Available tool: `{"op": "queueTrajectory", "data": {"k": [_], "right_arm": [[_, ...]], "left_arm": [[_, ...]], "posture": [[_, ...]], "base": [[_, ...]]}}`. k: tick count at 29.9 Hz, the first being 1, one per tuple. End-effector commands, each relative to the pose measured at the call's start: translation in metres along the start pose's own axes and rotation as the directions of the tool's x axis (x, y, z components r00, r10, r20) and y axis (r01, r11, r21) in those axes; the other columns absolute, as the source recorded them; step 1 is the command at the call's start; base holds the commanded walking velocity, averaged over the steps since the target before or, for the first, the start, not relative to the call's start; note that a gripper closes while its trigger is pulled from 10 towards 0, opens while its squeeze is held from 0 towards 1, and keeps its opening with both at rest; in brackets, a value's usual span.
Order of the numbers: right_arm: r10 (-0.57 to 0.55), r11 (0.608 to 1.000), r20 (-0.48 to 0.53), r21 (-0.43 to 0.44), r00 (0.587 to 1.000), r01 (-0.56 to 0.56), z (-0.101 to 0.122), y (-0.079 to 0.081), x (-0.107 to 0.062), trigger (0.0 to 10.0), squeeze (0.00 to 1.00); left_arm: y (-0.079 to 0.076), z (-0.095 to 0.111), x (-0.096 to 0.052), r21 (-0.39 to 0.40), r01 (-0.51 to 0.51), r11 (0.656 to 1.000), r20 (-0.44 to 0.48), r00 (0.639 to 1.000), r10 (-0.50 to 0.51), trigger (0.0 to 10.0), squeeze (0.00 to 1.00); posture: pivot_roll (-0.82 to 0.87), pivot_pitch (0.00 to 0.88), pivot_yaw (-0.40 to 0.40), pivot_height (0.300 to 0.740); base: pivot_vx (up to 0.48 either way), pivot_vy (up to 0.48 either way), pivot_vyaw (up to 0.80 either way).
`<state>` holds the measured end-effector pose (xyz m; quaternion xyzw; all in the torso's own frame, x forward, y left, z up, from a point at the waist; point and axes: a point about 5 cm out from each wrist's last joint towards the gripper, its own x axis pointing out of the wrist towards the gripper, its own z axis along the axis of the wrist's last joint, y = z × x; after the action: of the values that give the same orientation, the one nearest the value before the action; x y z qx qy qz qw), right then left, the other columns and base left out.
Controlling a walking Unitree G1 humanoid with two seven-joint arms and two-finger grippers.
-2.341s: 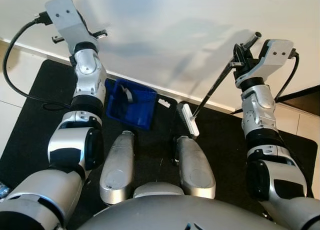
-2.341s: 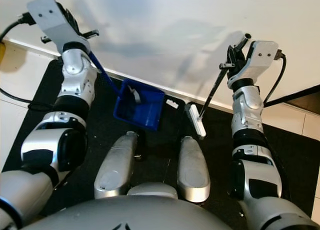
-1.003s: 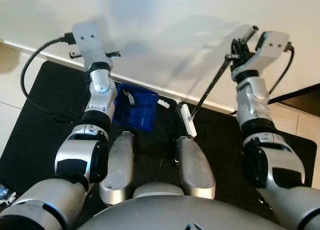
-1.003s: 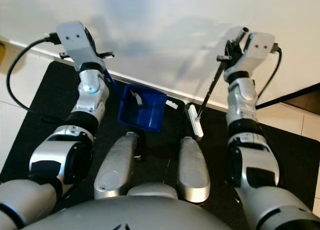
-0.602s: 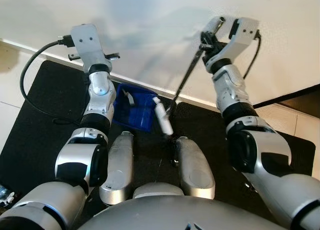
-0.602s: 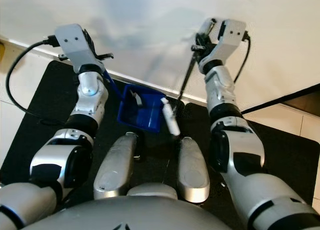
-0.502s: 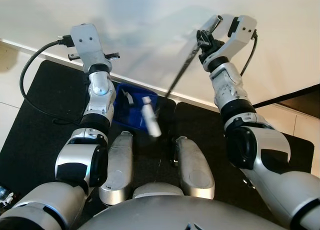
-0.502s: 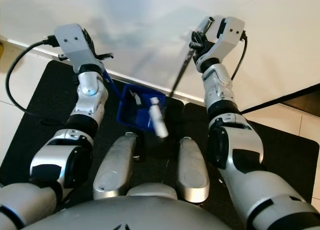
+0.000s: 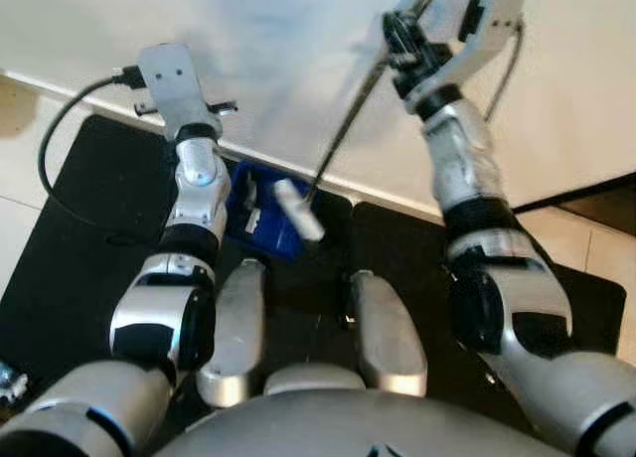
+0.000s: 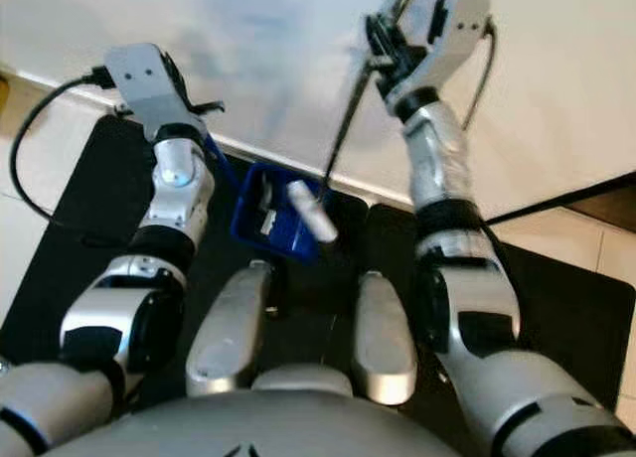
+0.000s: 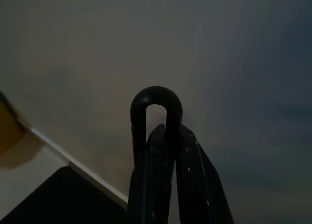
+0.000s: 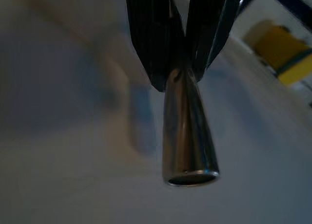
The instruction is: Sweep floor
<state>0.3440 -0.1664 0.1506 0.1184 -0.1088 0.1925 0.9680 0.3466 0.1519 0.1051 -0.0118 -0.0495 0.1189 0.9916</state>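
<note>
Shiny metal is seen clamped in the right gripper [image 12: 180, 63] up close, while the long thin broom [image 9: 343, 144] reaches the blue plastic dustpan [image 9: 260, 219], whose handle is clamped by the left gripper [image 11: 163, 136].

Left arm: raised forward, forearm upright, cable trailing from the wrist housing.
Left gripper [image 11: 165, 136]: fingers clamped together on a looped black handle end.
Right arm: raised high, elbow bent, wrist angled inward.
Right gripper [image 12: 181, 63]: fingers pinched tight on a metal tube.
Legs: both silver thighs visible below, side by side.
</note>
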Motion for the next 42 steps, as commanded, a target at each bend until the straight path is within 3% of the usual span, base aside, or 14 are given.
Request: {"op": "queueTrajectory", "data": {"k": [1, 3, 4, 6, 10, 11, 13, 21, 26, 31, 33, 38, 42], "right_arm": [[0.022, 0.999, 0.035, -0.028, 0.999, -0.021, 0.013, 0.001, -0.002, 10.0, 0.00], [0.017, 0.999, 0.030, -0.048, 0.999, -0.015, 0.018, -0.004, -0.018, 10.0, 0.00], [0.017, 0.999, 0.030, -0.048, 0.999, -0.015, 0.018, -0.004, -0.018, 10.0, 0.00], [-0.046, 0.999, -0.006, -0.005, 0.999, 0.046, 0.006, -0.008, -0.035, 10.0, 0.00], [-0.070, 0.998, -0.024, -0.004, 0.997, 0.070, -0.001, -0.009, -0.040, 10.0, 0.00], [-0.161, 0.987, -0.053, -0.020, 0.986, 0.160, -0.012, -0.014, -0.046, 10.0, 0.00], [-0.196, 0.980, -0.065, -0.027, 0.978, 0.195, -0.014, -0.015, -0.047, 10.0, 0.00], [-0.353, 0.935, -0.081, -0.062, 0.932, 0.349, -0.011, -0.030, -0.030, 10.0, 0.00], [-0.352, 0.935, -0.058, -0.070, 0.934, 0.348, -0.004, -0.030, -0.014, 10.0, 0.00], [-0.331, 0.942, -0.035, -0.079, 0.943, 0.327, 0.003, -0.024, 0.003, 10.0, 0.00], [-0.314, 0.947, -0.022, -0.075, 0.949, 0.312, 0.006, -0.020, 0.010, 10.0, 0.00], [-0.308, 0.949, -0.017, -0.071, 0.951, 0.306, 0.006, -0.017, 0.016, 10.0, 0.00], [-0.307, 0.950, -0.011, -0.065, 0.952, 0.306, 0.004, -0.015, 0.019, 10.0, 0.00]], "left_arm": [[0.003, -0.018, -0.006, 0.006, -0.003, 1.000, -0.110, 0.994, 0.004, 10.0, 0.00], [0.014, -0.013, 0.004, 0.027, -0.020, 0.999, -0.140, 0.990, 0.023, 10.0, 0.00], [0.014, -0.013, 0.004, 0.027, -0.020, 0.999, -0.140, 0.990, 0.023, 10.0, 0.00], [0.030, -0.012, 0.012, 0.061, -0.045, 0.997, -0.193, 0.980, 0.056, 10.0, 0.00], [0.036, -0.010, 0.014, 0.061, -0.054, 0.997, -0.204, 0.977, 0.065, 10.0, 0.00], [0.055, -0.003, 0.018, 0.033, -0.091, 0.995, -0.209, 0.973, 0.096, 10.0, 0.00], [0.061, 0.000, 0.019, 0.027, -0.103, 0.994, -0.212, 0.972, 0.106, 10.0, 0.00], [0.096, 0.012, 0.015, 0.067, -0.168, 0.983, -0.191, 0.965, 0.178, 10.0, 0.00], [0.108, 0.016, 0.005, 0.057, -0.190, 0.980, -0.173, 0.965, 0.197, 10.0, 0.00], [0.107, 0.027, -0.009, 0.045, -0.176, 0.983, -0.145, 0.973, 0.181, 10.0, 0.00], [0.103, 0.042, -0.009, 0.041, -0.169, 0.985, -0.100, 0.980, 0.172, 10.0, 0.00], [0.095, 0.071, -0.002, 0.044, -0.136, 0.990, -0.028, 0.990, 0.137, 10.0, 0.00], [0.101, 0.087, 0.006, 0.129, -0.134, 0.983, -0.029, 0.990, 0.139, 10.0, 0.00]], "posture": [[0.00, 0.161, -0.039, 0.740], [-0.01, 0.152, -0.033, 0.740], [-0.01, 0.152, -0.033, 0.740], [-0.01, 0.131, -0.025, 0.740], [-0.01, 0.123, -0.024, 0.740], [0.01, 0.097, -0.032, 0.740], [0.01, 0.097, -0.032, 0.740], [0.09, 0.054, -0.073, 0.740], [0.10, 0.038, -0.091, 0.740], [0.11, 0.021, -0.101, 0.740], [0.13, 0.012, -0.102, 0.740], [0.14, 0.001, -0.091, 0.740], [0.14, 0.000, -0.075, 0.740]], "base": [[0.000, 0.000, 0.00], [0.000, 0.000, 0.00], [0.000, 0.000, 0.00], [0.000, 0.000, 0.00], [0.000, 0.000, 0.00], [0.000, 0.000, 0.00], [0.000, 0.000, 0.00], [0.000, 0.000, 0.00], [0.000, 0.000, 0.00], [0.000, 0.000, 0.00], [0.000, 0.000, 0.00], [0.000, 0.000, 0.00], [0.000, 0.000, 0.00]]}}
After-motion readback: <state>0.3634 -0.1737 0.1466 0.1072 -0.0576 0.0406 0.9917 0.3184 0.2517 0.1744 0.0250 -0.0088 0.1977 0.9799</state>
